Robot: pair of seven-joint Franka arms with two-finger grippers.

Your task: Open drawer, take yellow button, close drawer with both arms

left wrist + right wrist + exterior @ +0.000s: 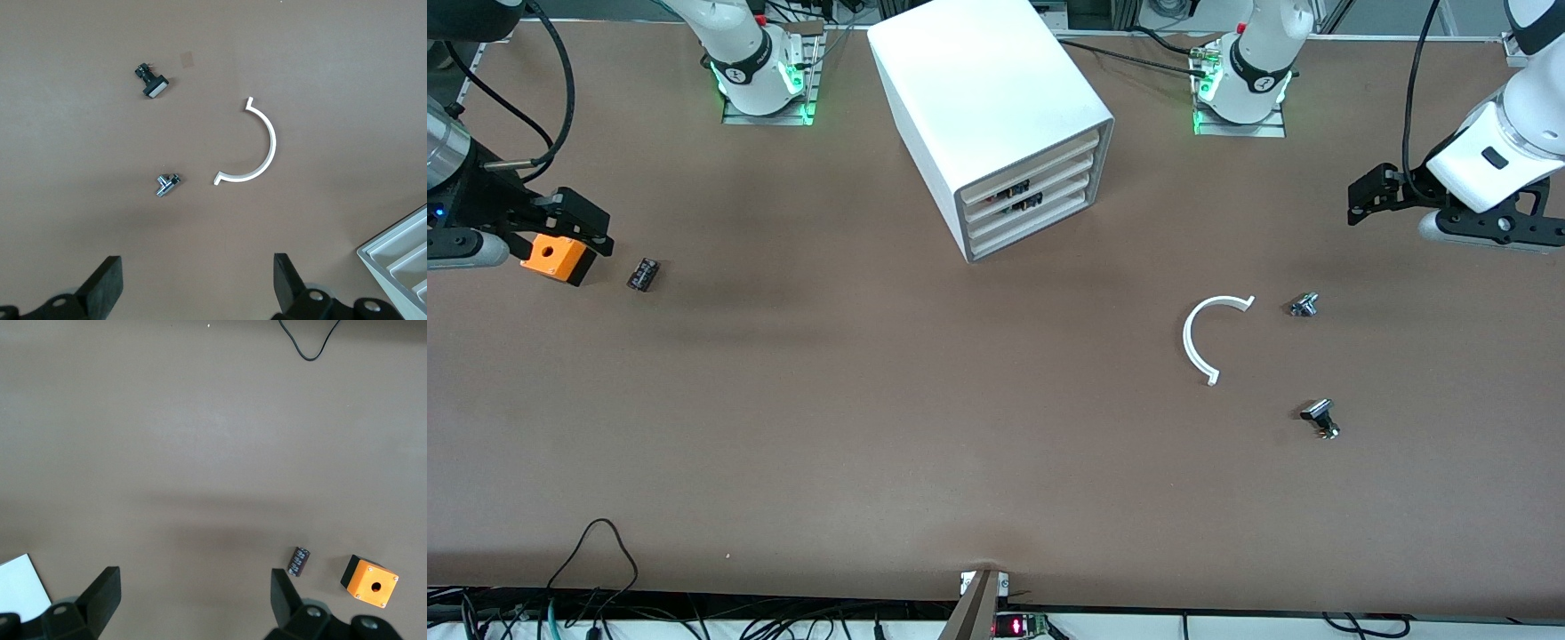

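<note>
Front view: drawer [1028, 165] shut in cabinet [987, 98]

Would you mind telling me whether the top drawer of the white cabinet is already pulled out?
No, the drawer sits flush with the three fronts below it in the cabinet, and neither pincer is near it.

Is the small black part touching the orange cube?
Apart. The right wrist view shows bare table between the small black part and the orange cube; the front view shows the same gap.

Arc [1209, 338] between cabinet [996, 124] and switch [1320, 418]
</note>
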